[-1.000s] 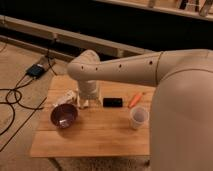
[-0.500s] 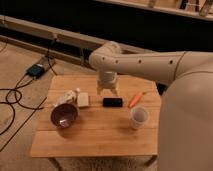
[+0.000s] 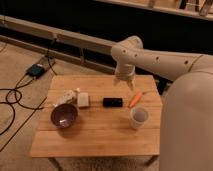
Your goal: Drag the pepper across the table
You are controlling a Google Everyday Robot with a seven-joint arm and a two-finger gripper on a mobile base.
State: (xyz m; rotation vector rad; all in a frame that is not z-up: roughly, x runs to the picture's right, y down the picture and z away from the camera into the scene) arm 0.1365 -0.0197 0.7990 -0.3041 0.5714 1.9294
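The big white robot arm [image 3: 165,62] comes in from the right and bends down over the back of the worktop [image 3: 100,136]. At its end the pincer [image 3: 123,85] hangs over the back right part of the wood top. The pincer is part open. It holds nothing that I can see. The pepper [image 3: 135,98] lies on the right side of the worktop, just in front of the pincer and a bit to its right. It is small, orange and thin, and it lies at a slant with one end pointing to the back right. The pincer and the pepper are near each other but do not seem to touch. A black block [image 3: 112,102] lies just beside the pepper, on its left. A see-through cup [image 3: 139,117] stands in front of the pepper, close to it. More to the left there is a pale little box [image 3: 83,99], a crumpled wrapper [image 3: 64,97] and a dark purple bowl [image 3: 64,115]. Black cables [image 3: 14,96] lie on the floor at the left.
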